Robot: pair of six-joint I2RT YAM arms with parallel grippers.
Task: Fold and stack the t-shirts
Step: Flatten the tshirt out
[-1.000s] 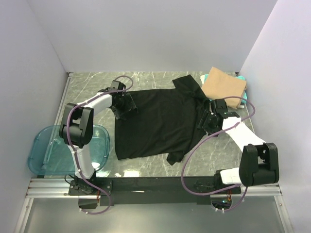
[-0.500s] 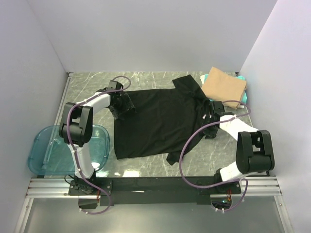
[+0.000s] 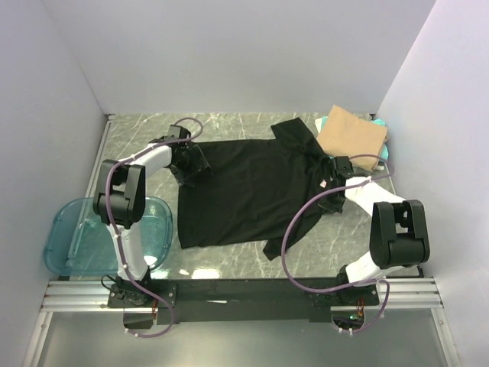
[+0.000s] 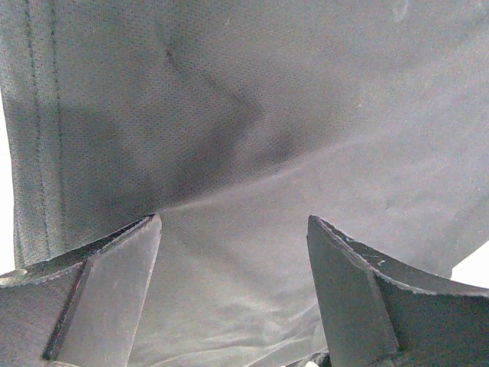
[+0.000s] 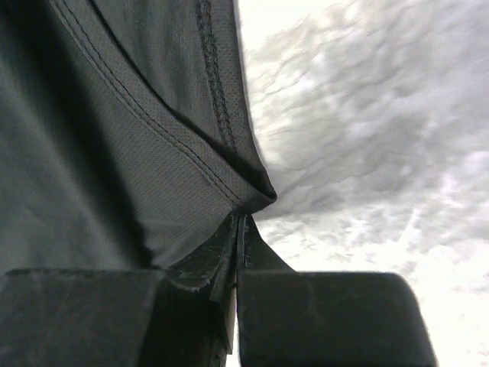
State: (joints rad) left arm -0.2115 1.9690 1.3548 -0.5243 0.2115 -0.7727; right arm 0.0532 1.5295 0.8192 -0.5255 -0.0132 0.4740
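Matt mesh-knit black t-shirt [image 3: 244,191] cloth

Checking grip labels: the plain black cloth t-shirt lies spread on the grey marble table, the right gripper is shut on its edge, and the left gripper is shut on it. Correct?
No. The left gripper is open: the left wrist view shows its jaws wide apart over the plain black cloth t-shirt. Otherwise right: shirt spread on the grey marble table, right gripper shut on its edge.
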